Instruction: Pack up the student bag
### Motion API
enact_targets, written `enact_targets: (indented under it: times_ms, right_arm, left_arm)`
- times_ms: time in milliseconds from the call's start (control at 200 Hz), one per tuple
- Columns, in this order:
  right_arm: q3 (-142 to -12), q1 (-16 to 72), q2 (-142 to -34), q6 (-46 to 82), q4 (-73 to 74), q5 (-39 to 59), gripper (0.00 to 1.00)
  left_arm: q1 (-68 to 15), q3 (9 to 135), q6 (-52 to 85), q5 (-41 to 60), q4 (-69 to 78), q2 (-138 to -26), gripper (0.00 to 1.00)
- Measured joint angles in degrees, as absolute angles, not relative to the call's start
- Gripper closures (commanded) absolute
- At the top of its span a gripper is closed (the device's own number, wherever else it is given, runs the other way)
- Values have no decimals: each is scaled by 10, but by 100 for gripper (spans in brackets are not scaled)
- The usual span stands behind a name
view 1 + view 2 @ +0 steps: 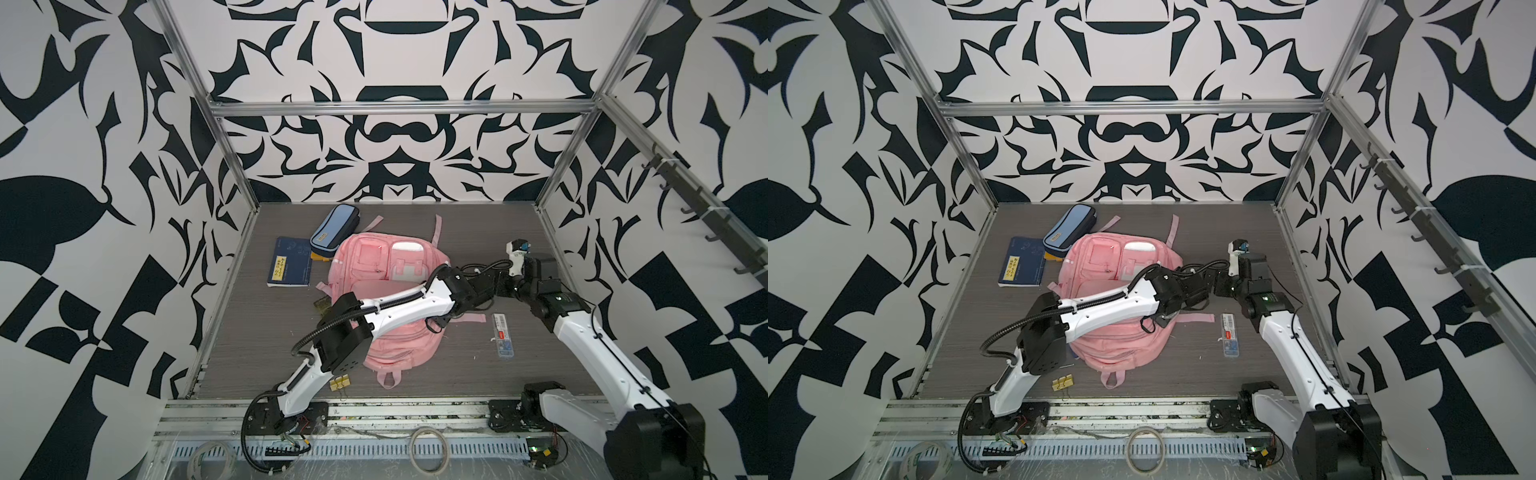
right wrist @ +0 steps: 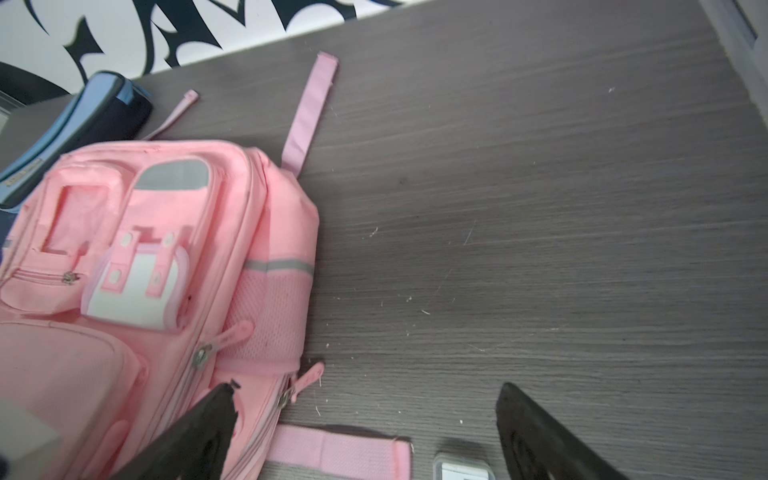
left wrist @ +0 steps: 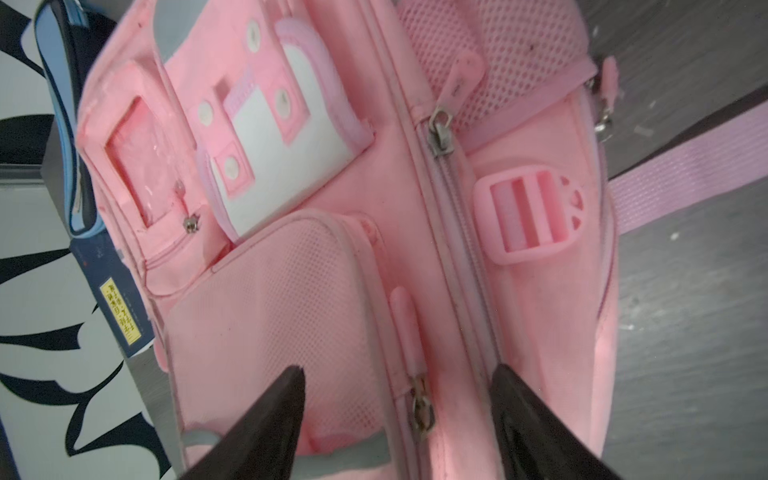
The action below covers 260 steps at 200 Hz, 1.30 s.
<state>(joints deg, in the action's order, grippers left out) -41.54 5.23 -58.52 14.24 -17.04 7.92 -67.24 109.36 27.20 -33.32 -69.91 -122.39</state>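
Note:
The student bag [image 1: 374, 266] is a pink backpack lying flat on the dark table, pockets up, in both top views [image 1: 1100, 266]. My left arm reaches across it to its right side. In the left wrist view my left gripper [image 3: 399, 370] stands open just above the bag [image 3: 270, 311], its dark fingers on either side of a metal zip pull [image 3: 422, 409] and apart from it. My right gripper [image 2: 368, 386] is open too, well above the bare table beside the bag [image 2: 124, 257]. One of its fingers [image 2: 208, 424] overlaps the bag's edge near a pink zip tab [image 2: 307, 380].
A blue pencil case [image 1: 334, 226] and a navy notebook [image 1: 289, 262] lie left of the bag at the back. A clear plastic box [image 1: 503, 336] sits to its right, near a loose pink strap [image 2: 336, 451]. Gold binder clips [image 1: 340, 383] lie at the front edge.

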Motion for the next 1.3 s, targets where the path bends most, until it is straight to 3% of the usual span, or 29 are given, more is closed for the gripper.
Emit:
enact_targets:
  times_ms: [115,405,635,860,1075,1300]
  right_arm:
    - [-416,53,-567,145,-187,61,0]
    - [-429,67,-494,194,-291,-16,0]
    - [-437,78,-498,181,-319,-22,0]
    - [-442,78,-583,140,-293,26,0]
    - [-442,78,-596,111,-254,61,0]
    - [-436,78,-599,103,-229,97,0]
  left_arm:
    - [-669,989,258,-287,-670,-1144,11]
    - [-632,815,195,-153,-584,-963,11]
    - [-607,750,121,-83,-544,-895,11]
    - [-609,715,79,-64,-549,-891,11]
    - [-610,722,76,-118,-547,-952,14]
    - [-610,737,77,-168,-539,-976,30]
